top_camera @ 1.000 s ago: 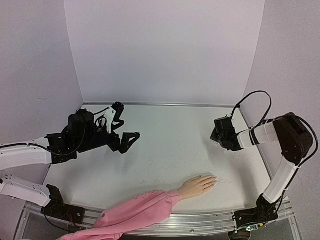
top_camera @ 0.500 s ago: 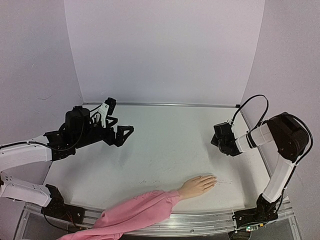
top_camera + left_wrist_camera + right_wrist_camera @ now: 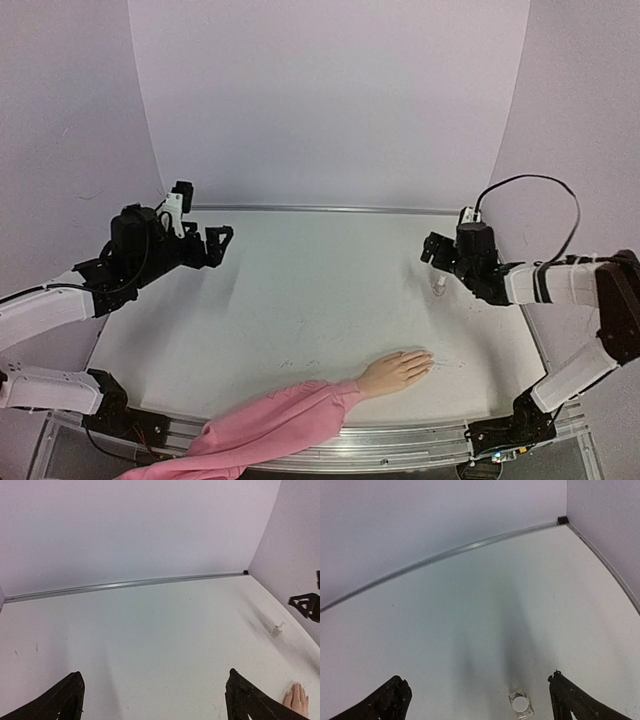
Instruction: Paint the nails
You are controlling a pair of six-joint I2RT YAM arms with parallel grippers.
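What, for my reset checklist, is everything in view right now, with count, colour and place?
Hand: one, peach, flat on the table near its front edge, fingers pointing right; nails too small to make out.
Sleeve: one, pink, running from the wrist over the front edge.
Bottle: one, small, whitish, on the table's right side, held by nothing.
Table: one, white.
Left gripper: black fingers, open, empty, at the far left.
Right gripper: black fingers, open, empty, close by the bottle.
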